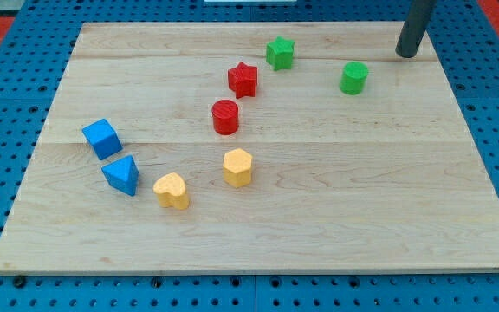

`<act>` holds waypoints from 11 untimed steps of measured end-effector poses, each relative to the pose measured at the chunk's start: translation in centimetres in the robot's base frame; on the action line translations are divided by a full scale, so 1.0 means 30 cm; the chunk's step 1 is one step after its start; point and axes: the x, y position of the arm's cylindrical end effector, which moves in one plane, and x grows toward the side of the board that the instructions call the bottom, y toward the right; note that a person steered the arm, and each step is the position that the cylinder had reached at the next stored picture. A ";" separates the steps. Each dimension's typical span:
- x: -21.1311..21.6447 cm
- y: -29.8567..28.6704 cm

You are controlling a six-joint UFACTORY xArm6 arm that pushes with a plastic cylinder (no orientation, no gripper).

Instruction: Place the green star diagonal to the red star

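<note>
The green star sits near the view's top, just up and right of the red star; the two are close but apart. My tip rests on the board at the view's top right, well to the right of the green star and up-right of the green cylinder. It touches no block.
A red cylinder lies below the red star. A yellow hexagon and a yellow heart lie lower. A blue cube and a blue triangle sit at the left. The wooden board lies on a blue pegboard.
</note>
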 end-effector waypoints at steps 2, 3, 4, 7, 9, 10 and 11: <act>0.000 0.002; 0.038 0.070; 0.251 0.114; 0.405 -0.086; 0.215 -0.445; 0.081 -0.522; -0.036 -0.530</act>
